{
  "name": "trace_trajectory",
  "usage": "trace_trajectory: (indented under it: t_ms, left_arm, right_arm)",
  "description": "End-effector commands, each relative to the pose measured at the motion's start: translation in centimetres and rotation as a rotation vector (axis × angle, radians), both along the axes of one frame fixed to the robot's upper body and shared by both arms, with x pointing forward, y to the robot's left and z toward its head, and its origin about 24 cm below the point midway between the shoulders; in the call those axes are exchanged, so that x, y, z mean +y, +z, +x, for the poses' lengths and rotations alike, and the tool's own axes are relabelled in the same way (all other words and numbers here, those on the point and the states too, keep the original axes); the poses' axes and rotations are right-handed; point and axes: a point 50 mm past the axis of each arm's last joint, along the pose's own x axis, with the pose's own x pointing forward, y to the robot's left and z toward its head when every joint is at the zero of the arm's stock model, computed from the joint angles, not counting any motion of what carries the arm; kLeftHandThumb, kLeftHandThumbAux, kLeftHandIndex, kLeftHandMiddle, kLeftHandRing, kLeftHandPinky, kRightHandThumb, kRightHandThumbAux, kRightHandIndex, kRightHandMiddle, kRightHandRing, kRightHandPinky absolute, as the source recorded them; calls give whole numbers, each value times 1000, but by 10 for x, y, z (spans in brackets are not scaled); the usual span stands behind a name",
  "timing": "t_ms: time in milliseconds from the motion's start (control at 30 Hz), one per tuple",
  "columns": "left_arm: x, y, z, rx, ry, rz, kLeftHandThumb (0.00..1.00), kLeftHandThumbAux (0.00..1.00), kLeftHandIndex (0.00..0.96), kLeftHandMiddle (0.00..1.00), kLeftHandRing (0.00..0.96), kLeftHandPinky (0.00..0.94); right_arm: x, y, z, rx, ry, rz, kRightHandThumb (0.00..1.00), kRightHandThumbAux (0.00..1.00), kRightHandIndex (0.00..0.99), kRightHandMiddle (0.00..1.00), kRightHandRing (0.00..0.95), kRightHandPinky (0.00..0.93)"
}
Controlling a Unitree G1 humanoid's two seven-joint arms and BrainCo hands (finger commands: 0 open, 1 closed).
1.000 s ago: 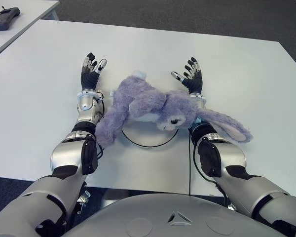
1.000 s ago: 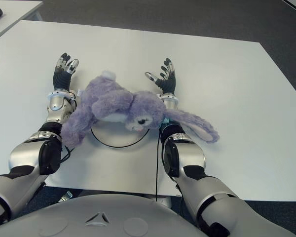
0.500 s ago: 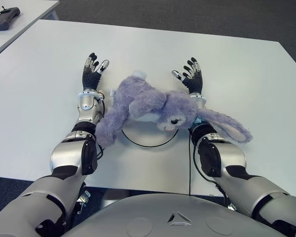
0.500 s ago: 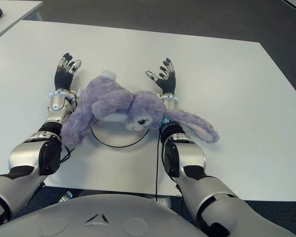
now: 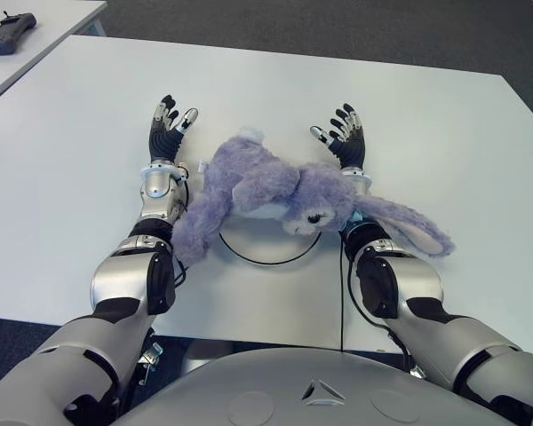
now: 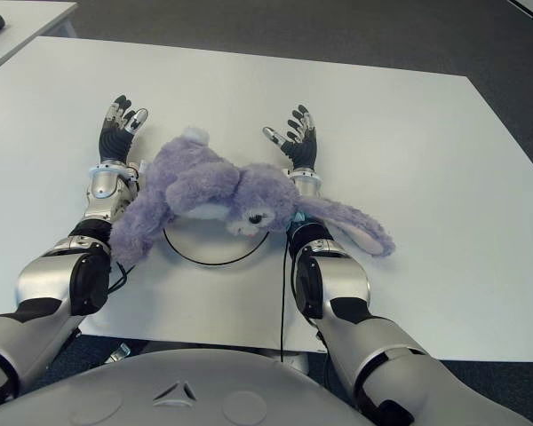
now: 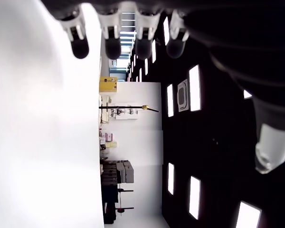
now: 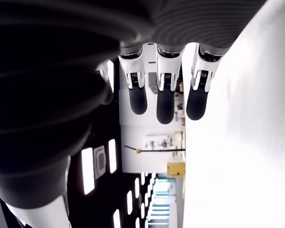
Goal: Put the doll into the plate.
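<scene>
A purple plush rabbit doll lies across both my forearms, over the far part of a white plate with a dark rim. One long ear hangs out to the right past my right forearm. A plush limb droops beside my left forearm. My left hand is beyond the doll on the left, fingers spread and empty. My right hand is beyond it on the right, palm facing inward, fingers spread and empty. In each wrist view the fingers are straight with nothing between them.
The white table stretches out beyond both hands. A second table at the far left carries a dark controller. A black cable runs down beside my right forearm.
My left hand has shifted slightly to the right and forward. The doll and the right hand stay where they were.
</scene>
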Motion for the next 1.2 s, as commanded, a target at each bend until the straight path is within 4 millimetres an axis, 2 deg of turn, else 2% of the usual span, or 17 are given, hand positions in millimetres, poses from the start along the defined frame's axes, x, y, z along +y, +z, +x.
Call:
trace_trajectory:
  t_ms: [33, 1200]
  left_arm:
    - [-13, -105, -82, 476, 19, -73, 0, 568, 0, 23, 0, 0]
    - [-13, -105, -82, 468, 14, -78, 0, 629, 0, 5, 0, 0]
  right_arm:
    - [4, -95, -70, 390, -40, 66, 20, 832, 88, 140, 159, 189]
    - [5, -95, -70, 391, -35, 55, 35, 856, 88, 141, 166, 208]
